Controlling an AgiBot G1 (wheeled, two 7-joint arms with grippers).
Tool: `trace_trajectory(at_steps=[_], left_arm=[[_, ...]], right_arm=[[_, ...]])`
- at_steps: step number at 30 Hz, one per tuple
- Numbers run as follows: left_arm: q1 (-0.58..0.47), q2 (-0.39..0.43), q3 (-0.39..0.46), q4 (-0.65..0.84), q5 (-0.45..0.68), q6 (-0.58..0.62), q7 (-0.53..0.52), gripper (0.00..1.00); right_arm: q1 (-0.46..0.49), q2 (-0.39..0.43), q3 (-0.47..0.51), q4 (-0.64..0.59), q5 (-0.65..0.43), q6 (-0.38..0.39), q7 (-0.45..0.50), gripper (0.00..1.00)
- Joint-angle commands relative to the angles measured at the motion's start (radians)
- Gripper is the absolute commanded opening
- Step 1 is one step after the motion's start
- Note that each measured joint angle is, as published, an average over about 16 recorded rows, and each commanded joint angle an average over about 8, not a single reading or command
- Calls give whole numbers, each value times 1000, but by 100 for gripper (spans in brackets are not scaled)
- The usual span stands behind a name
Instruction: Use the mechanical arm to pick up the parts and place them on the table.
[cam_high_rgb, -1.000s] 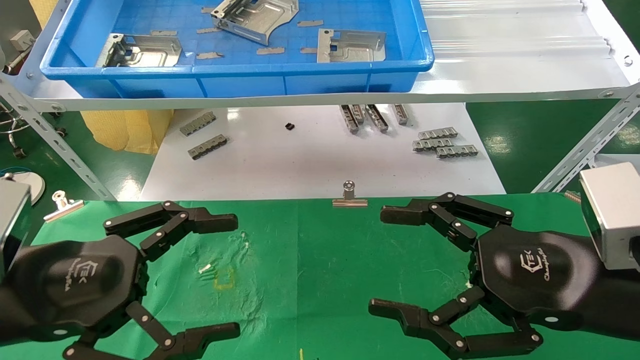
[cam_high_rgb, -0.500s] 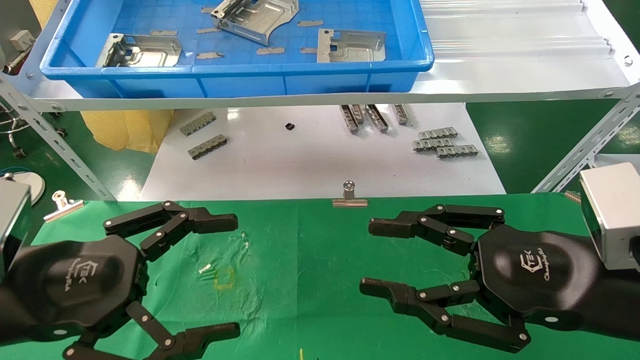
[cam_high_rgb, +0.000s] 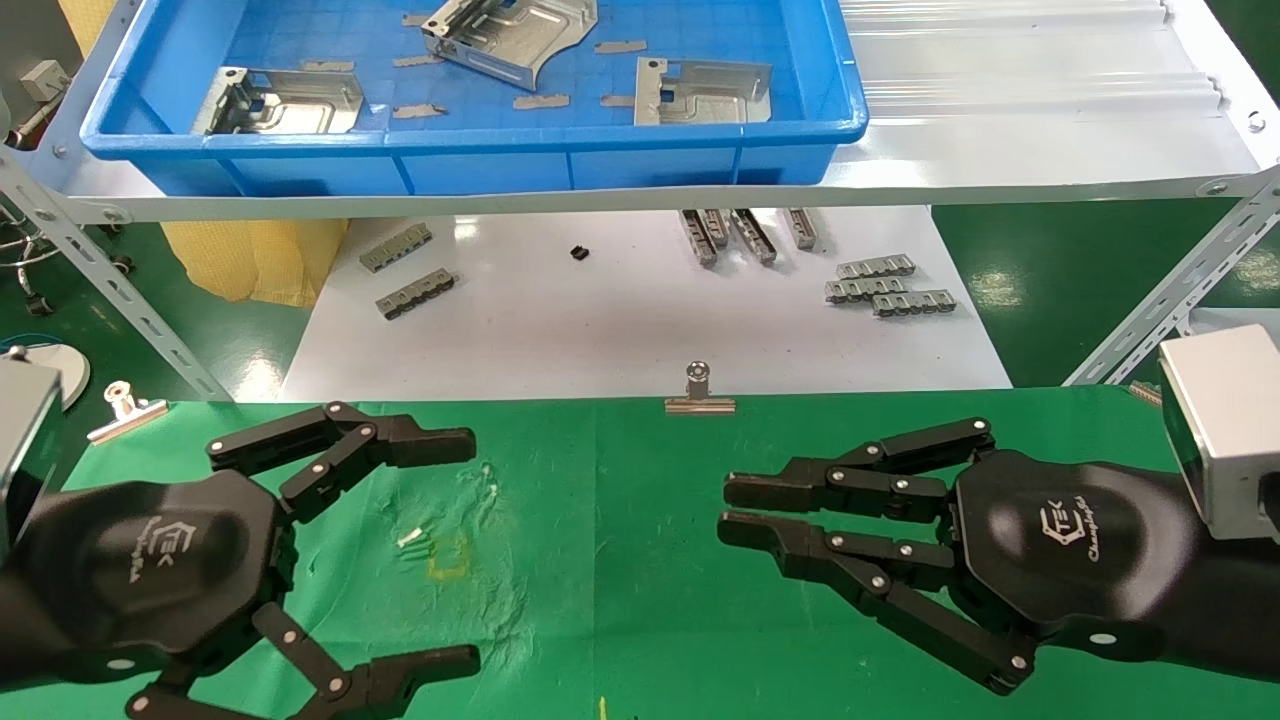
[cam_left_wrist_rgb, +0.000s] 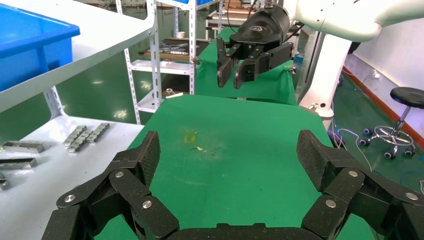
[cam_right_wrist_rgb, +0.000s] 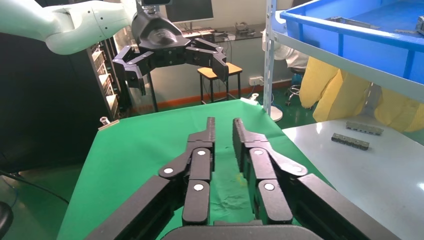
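Observation:
Three silvery stamped parts lie in the blue tray: one at the left (cam_high_rgb: 285, 100), one at the back (cam_high_rgb: 510, 35), one at the right (cam_high_rgb: 700, 92). My left gripper (cam_high_rgb: 470, 550) hovers open and empty over the left of the green table (cam_high_rgb: 620, 580), near the yellow mark (cam_high_rgb: 448, 556). In its wrist view (cam_left_wrist_rgb: 227, 150) the cloth shows between its wide-apart fingers. My right gripper (cam_high_rgb: 722, 510) is over the right of the table, its fingers drawn together with a narrow gap and holding nothing; its wrist view (cam_right_wrist_rgb: 222, 122) shows the same.
The blue tray (cam_high_rgb: 480, 140) stands on a raised white shelf at the back. Below it, a glossy white board (cam_high_rgb: 600, 330) carries grey notched strips (cam_high_rgb: 415, 295) (cam_high_rgb: 885, 290). Binder clips (cam_high_rgb: 699, 392) (cam_high_rgb: 125, 408) grip the cloth's far edge.
My right gripper's fingers have closed from wide open to nearly touching. The left gripper and the parts have not moved.

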Motion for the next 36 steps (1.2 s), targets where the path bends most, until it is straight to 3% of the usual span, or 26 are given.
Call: trace_trajectory(at_steps=[1,8,16,25,34,36], left_arm=[[1,0,0,0,0,0,0,100],[-56,11,6,8,27,-12,-9,100],[-311,99,61,123,175,-59,-57,100],[-666,317,157,559,401,-150,18,100],[-893,561,220,1003,580,-515,103,100],[-919,602,231,1068,602,-583,114,89]], right_arm=[[0,0,0,0,0,0,0,0],[0,0,0,0,0,0,0,0],[0,0,0,0,0,0,0,0],[0,0,0,0,0,0,0,0],[0,0,0,0,0,0,0,0],[0,0,0,0,0,0,0,0]])
